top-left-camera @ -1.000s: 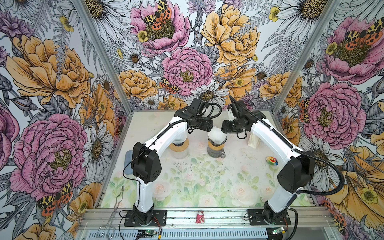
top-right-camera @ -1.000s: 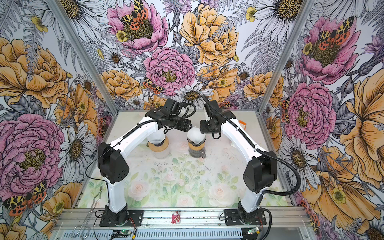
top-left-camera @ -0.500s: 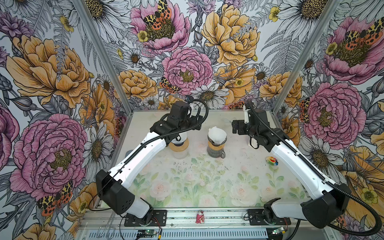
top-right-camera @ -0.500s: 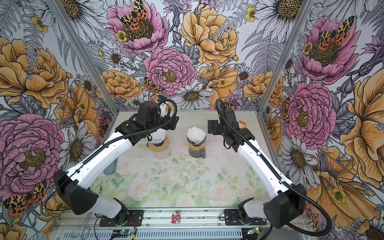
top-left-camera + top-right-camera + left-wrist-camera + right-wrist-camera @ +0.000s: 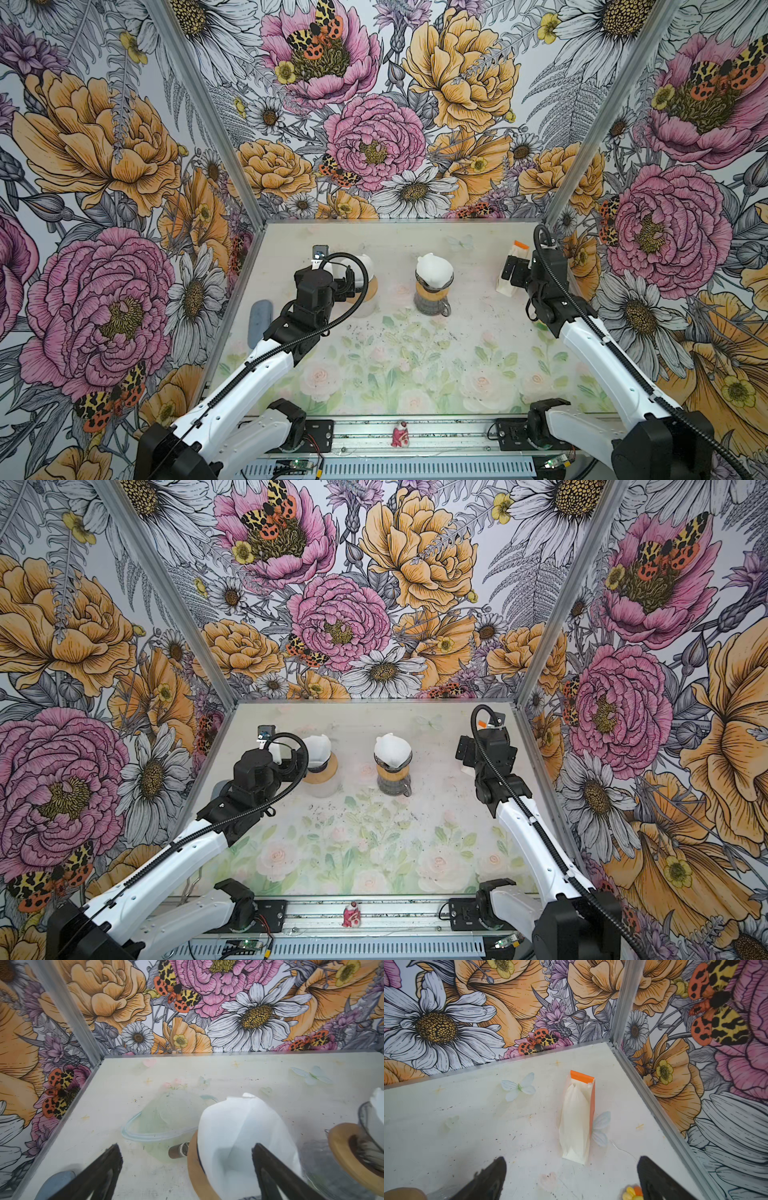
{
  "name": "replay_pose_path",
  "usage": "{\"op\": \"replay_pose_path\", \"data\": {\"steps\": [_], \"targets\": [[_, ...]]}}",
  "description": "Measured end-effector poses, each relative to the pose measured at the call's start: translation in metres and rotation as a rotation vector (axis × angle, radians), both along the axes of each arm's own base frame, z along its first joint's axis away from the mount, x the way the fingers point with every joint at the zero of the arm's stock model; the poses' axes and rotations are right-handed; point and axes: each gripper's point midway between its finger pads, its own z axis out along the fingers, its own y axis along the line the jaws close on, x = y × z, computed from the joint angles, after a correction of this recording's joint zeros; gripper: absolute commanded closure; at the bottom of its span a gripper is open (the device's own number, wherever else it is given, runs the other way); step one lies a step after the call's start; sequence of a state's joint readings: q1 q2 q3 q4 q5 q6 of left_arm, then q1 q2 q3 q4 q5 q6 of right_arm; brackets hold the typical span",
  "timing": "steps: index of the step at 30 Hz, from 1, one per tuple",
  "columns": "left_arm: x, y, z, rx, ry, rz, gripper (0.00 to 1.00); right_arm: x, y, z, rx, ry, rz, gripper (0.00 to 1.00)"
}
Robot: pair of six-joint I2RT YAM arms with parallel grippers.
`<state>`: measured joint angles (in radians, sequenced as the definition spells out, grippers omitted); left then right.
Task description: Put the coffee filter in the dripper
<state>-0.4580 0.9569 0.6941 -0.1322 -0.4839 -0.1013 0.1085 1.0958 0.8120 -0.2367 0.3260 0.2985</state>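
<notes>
A white coffee filter (image 5: pixel 434 270) (image 5: pixel 392 748) sits in the dark dripper (image 5: pixel 433 284) on a wood-collared glass carafe at mid-table, free of both grippers. A second white filter (image 5: pixel 239 1136) (image 5: pixel 318 746) stands in another wood-collared carafe (image 5: pixel 365 291) to its left. My left gripper (image 5: pixel 187 1159) (image 5: pixel 347 280) is open just in front of that left carafe, holding nothing. My right gripper (image 5: pixel 571 1172) (image 5: pixel 513 272) is open and empty at the back right. It faces a stack of spare filters in an orange holder (image 5: pixel 577 1122).
A grey-blue oval pad (image 5: pixel 261 322) lies by the left wall. A small yellow-orange toy (image 5: pixel 633 1192) sits beside the right gripper's finger. A red figure (image 5: pixel 401 434) stands on the front rail. Flowered walls close in the back and both sides.
Both grippers have left the middle dripper and opened wide. The left arm drew back to the left carafe, the right arm swung out to the filter holder. The filter stays in the dripper.
</notes>
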Motion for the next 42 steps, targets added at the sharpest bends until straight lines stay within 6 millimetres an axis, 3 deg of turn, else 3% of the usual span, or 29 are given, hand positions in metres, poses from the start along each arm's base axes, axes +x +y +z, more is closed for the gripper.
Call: {"op": "replay_pose_path", "data": {"steps": [5,7,16,21,27,32,39,42], "targets": [[-0.007,0.042,-0.034,0.020,-0.003,0.138,0.01,-0.010,-0.024,-0.053,0.020,-0.006,-0.077,0.01],[-0.007,0.055,-0.046,0.042,0.010,0.185,0.01,-0.013,-0.028,-0.065,0.018,-0.022,-0.090,0.01],[-0.001,0.098,-0.086,0.071,0.022,0.334,0.01,0.011,-0.033,-0.067,-0.033,-0.133,-0.085,0.01],[0.001,0.106,-0.104,0.070,-0.005,0.344,0.01,0.016,-0.033,-0.067,-0.063,-0.165,-0.063,0.01],[0.018,0.109,-0.115,0.066,-0.019,0.323,0.01,0.017,-0.034,-0.059,-0.093,-0.225,-0.037,0.01],[0.033,0.109,-0.117,0.055,-0.033,0.290,0.01,0.004,-0.030,-0.092,-0.082,-0.181,0.001,0.00],[0.052,0.106,-0.101,0.030,-0.108,0.222,0.01,0.010,-0.024,-0.096,-0.086,-0.238,0.058,0.00],[0.054,0.114,-0.114,0.017,-0.127,0.219,0.01,0.015,-0.020,-0.115,-0.088,-0.220,0.083,0.01]]}}
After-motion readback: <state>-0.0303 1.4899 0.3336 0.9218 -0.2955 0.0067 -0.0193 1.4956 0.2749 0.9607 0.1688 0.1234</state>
